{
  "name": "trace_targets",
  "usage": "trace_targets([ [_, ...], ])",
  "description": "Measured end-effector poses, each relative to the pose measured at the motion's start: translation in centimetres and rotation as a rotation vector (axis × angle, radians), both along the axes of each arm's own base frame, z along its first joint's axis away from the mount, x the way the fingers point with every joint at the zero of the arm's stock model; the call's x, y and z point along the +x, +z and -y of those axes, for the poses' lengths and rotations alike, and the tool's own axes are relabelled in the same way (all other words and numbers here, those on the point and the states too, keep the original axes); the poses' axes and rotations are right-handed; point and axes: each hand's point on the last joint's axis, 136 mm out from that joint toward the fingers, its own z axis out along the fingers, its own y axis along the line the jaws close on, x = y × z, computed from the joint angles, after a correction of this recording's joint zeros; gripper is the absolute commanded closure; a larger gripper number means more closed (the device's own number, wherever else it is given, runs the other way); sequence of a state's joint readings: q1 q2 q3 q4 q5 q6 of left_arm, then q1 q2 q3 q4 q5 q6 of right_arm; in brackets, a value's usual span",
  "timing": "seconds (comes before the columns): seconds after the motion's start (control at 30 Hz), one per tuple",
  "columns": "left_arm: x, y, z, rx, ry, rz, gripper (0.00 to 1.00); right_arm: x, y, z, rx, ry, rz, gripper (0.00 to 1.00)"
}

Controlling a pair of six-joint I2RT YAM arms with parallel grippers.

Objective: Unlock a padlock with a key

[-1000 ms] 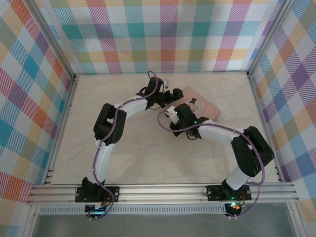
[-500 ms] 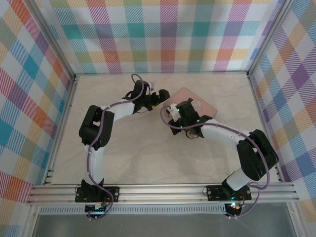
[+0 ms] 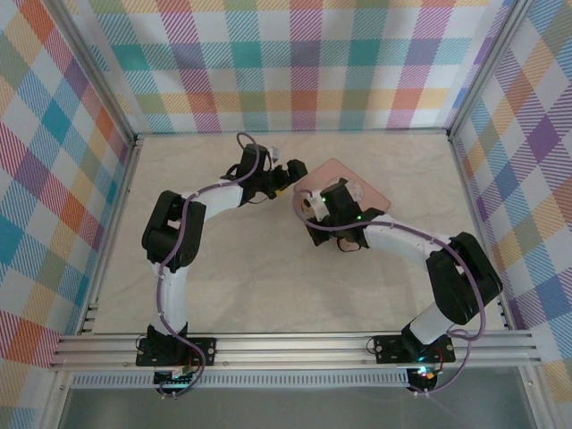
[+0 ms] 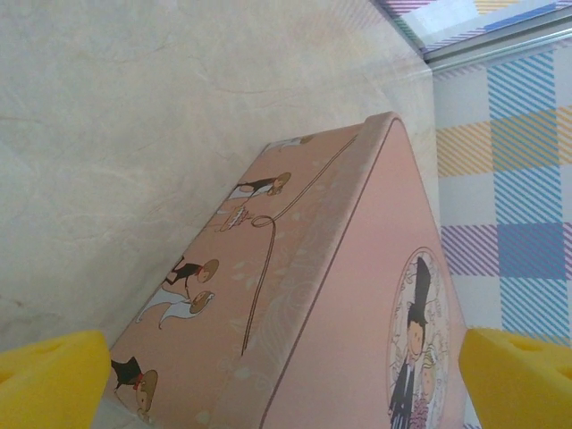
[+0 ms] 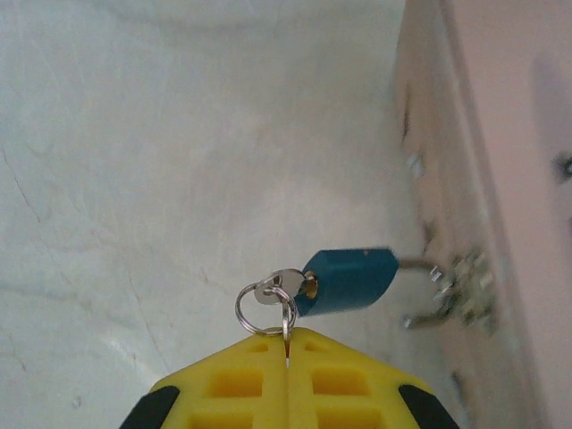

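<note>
Padlock (image 5: 349,281), small, blue-teal body with a thin silvery shackle: hangs just beside the side wall of the pink rectangular tin with cartoon figures (image 5: 465,134). Its shackle passes through a small silvery clasp (image 5: 465,290) on that wall. Body points away from the tin, over the pale marbled table (image 5: 134,134). From above, the tin (image 3: 371,192) lies far and right of centre.

Key (image 5: 279,284), tiny, thin metal: looks seated in the keyhole at the body's free end, its head on a silvery split ring (image 5: 259,310).

Right gripper (image 5: 286,347): yellow pads pressed together, pinching a thin metal tab (image 5: 286,326) that hangs from the ring, seen edge-on. A second key or a tag, I cannot tell. It does not grip the seated key itself.

Left gripper (image 3: 289,172): beside the tin's far left corner, pads (image 4: 54,375) spread wide, nothing between them.

Judgement: the step is the turn.
- A hold through the loose ring would pass little twist to the key, so a pinch on the key's head would serve better.
- Twist about the key's own line, without drawing back, or it slips out.
- The body swings freely on the clasp; the free gripper could pin it.
</note>
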State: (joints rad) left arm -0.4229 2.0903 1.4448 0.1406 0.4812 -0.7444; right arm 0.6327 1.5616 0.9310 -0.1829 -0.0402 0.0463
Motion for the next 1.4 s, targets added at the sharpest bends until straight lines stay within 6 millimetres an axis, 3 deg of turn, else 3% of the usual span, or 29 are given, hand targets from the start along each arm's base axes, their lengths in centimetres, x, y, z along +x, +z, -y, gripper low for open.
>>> trace_targets([
  [0.13, 0.4, 0.3, 0.2, -0.004, 0.0, 0.009, 0.0, -2.1, -1.9, 1.9, -0.048, -0.037, -0.071, 1.0],
  [0.27, 0.5, -0.1, 0.2, -0.001, 0.0, 0.003, 0.0, -3.0, -2.1, 3.3, -0.073, -0.093, -0.094, 1.0],
  [0.5, 1.3, -0.5, 0.6, -0.002, -0.001, 0.003, 0.0, -2.2, -2.9, 5.6, -0.141, -0.194, -0.102, 1.0],
  [0.67, 2.5, -0.4, 1.5, -0.015, -0.013, 0.018, 0.0, -0.9, -3.9, 6.2, -0.198, -0.23, -0.086, 1.0],
  [1.07, 2.8, -1.3, 3.2, -0.033, -0.063, 0.01, 0.0, 3.6, -1.7, 3.8, -0.172, -0.187, 0.076, 1.0],
  [1.23, 2.6, -1.6, 3.2, -0.029, -0.062, 0.007, 0.0, 3.8, -1.3, 3.2, -0.147, -0.169, 0.09, 1.0],
  [1.4, 1.0, -2.8, 1.5, 0.003, -0.032, -0.032, 0.0, 2.7, 0.6, 2.4, -0.084, -0.127, 0.1, 1.0],
])
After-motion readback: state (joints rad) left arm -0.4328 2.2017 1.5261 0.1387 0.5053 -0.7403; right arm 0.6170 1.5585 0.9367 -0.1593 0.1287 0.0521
